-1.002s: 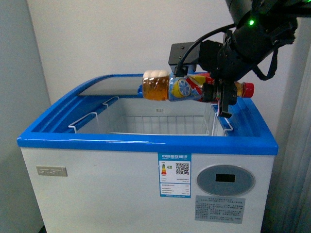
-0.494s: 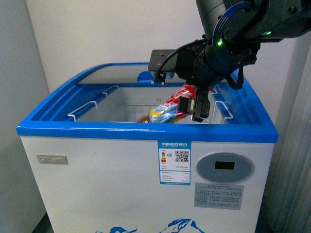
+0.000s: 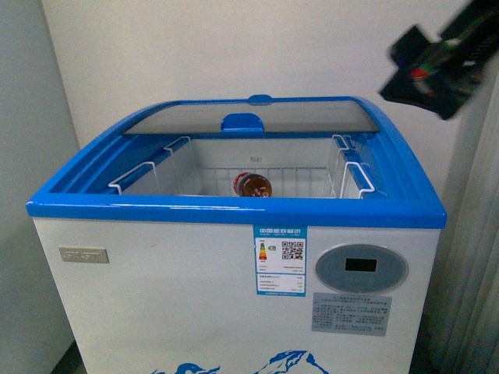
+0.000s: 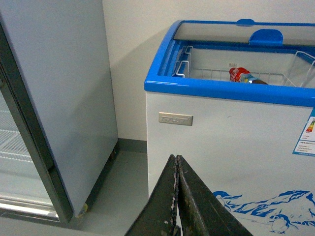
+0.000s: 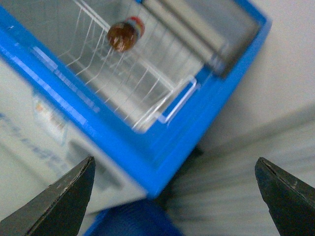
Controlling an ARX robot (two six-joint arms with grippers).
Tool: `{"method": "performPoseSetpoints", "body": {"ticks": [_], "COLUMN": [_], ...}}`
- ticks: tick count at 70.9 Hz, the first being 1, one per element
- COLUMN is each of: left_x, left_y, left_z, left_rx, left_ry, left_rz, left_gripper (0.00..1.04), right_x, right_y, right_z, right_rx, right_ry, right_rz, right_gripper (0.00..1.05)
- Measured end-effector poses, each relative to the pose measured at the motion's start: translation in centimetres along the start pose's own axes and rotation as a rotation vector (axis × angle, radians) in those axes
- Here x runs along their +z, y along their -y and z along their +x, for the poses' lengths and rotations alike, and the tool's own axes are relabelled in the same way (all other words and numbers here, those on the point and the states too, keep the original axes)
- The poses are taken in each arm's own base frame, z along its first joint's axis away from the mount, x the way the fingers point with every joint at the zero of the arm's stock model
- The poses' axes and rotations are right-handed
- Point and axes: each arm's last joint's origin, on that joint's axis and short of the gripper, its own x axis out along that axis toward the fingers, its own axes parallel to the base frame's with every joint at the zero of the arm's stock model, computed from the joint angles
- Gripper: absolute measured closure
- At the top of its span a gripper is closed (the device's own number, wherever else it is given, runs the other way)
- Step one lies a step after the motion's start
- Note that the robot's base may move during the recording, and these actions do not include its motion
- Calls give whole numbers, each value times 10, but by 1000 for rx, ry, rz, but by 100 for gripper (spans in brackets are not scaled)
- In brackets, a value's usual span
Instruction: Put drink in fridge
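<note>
Looking out past your right gripper [image 5: 174, 189], you see its fingers spread wide with nothing between them, and the drink [image 5: 124, 34] lies well below and ahead of it, on its side in the wire basket [image 5: 147, 83] inside the fridge [image 3: 234, 210]. Your left gripper [image 4: 177, 196] has its fingers pressed together, hanging low beside the fridge's front wall and holding nothing. A second ago that right gripper carried the bottle level above the opening; half a second ago it had dipped into the basket with the bottle; now the arm [image 3: 440, 66] is up and off to the side, blurred from motion, and the bottle is left behind near the basket's front. The drop looks done, so what remains is a clean retreat: keep lifting straight clear of the blue rim [image 3: 234, 212] and the lid [image 3: 257, 117] before swinging away, and check that the bottle has stopped rolling.
</note>
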Motion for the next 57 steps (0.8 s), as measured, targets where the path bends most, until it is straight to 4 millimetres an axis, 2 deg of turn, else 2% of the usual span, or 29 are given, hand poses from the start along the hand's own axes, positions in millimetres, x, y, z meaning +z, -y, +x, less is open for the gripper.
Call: {"method": "performPoseSetpoints", "body": {"ticks": [3,12,17,24,28,34,48,57], "left_x": [0,1,1,1,1,1,1,1], "left_y": [0,0,0,0,0,0,0,0], "left_z": [-3,-5,-5,-5,-5,-5,-5,-5], "left_rx": [0,0,0,0,0,1,1,1], "left_ry": [14,26,28,27,29,29,28,28], "left_rz": [0,0,0,0,0,0,0,0], "left_gripper": [102,102,102,102,102,102,102,102], "right_x": [-20,-66,-83,-91,-97,-119,-154,-167], "right_y": [-3,-13,-20,-23,-25,-29,-42,-48], "right_z": [-29,-97,-126,-148,-148,-137,-117,-110], "right_rx": [10,-8,-37,-69,-136,-175,-220,-224], "right_ry": [-63,-178,-194,-104,171,369,400,397], "right_rz": [139,459,589,714,654,560,497,485], "right_gripper": [8,8,8,9,20,35,70,92]}}
